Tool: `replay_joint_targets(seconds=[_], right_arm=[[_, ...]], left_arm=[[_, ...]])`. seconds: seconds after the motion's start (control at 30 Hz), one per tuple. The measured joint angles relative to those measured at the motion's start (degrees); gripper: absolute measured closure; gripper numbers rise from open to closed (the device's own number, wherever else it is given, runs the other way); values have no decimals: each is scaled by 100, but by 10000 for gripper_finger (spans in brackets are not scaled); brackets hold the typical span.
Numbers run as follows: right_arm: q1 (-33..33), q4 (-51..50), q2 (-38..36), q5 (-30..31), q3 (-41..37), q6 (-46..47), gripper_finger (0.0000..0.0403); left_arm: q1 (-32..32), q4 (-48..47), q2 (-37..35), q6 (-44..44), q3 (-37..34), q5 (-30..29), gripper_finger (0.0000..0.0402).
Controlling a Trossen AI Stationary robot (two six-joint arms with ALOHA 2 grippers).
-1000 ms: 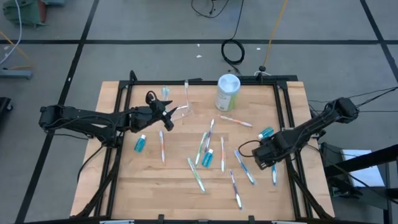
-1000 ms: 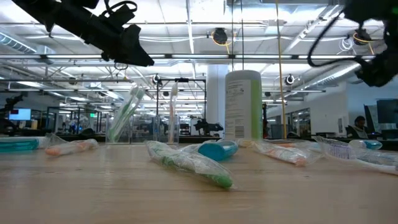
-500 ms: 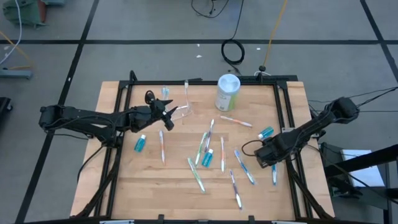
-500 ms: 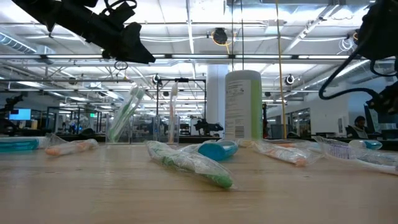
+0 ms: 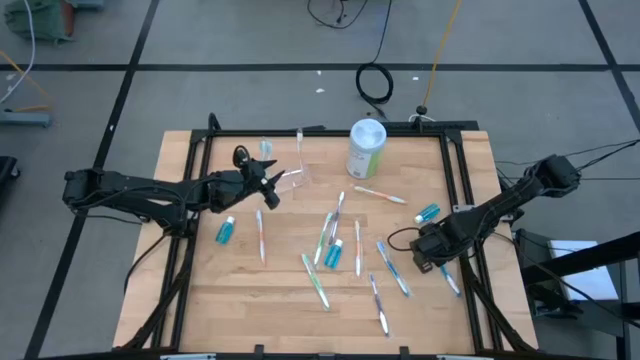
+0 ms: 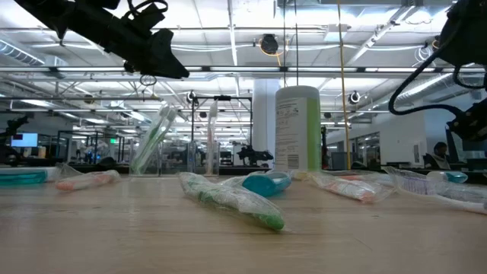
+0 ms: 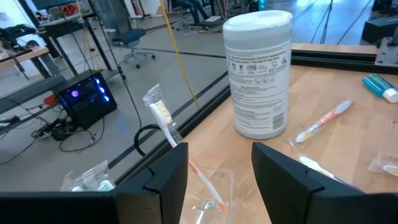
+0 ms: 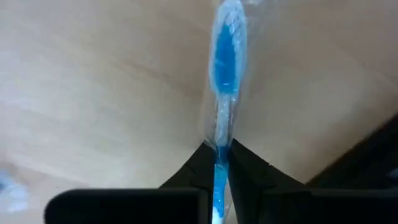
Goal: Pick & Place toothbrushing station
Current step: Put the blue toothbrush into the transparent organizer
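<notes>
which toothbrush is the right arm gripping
The blue wrapped toothbrush at the table's right edge, pinched between the right gripper jaws. The other toothbrushes lie loose mid-table; one stands in the clear cup.

Left gripper (image 7: 214,180) fingers apart over clear cup (image 7: 208,193), toothbrush (image 7: 177,146) inside, canister (image 7: 258,74) beyond

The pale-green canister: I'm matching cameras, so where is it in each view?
High view: pale-green canister at the table's far edge, centre.
Low view: upright, centre.
Left wrist view: upright on the wood, large.
Right wrist view: not in it.
Shared landmark: its white lid.
</notes>
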Motion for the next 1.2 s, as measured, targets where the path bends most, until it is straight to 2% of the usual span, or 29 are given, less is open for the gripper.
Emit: replay_joint_targets(seconds=[0.17, 0.3, 0.53, 0.7, 0.8, 0.97, 1.2], right_arm=[[-1, 118, -415, 61, 310, -432, 391], [-4, 123, -736, 362, 576, -729, 391], [-1, 360, -1222, 318, 964, -1493, 391], [-1, 1700, -1594, 327, 1227, -3032, 391], [-5, 2392, -1746, 596, 1360, -3907, 391], [-15, 3552, -1949, 708, 1503, -5344, 391], [-244, 4622, -2007, 1730, 1687, -7951, 390]], left_arm=[[0, -1, 0, -71, -2, -40, 218], [0, -1, 0, -84, -2, -53, 218], [7, 1, 0, -84, -2, -90, 218], [7, 1, 0, -86, -2, -90, 218], [7, 1, 0, -86, -2, -90, 218], [7, 9, 0, -84, -2, -92, 218], [7, 21, 0, -84, -2, -92, 218]])
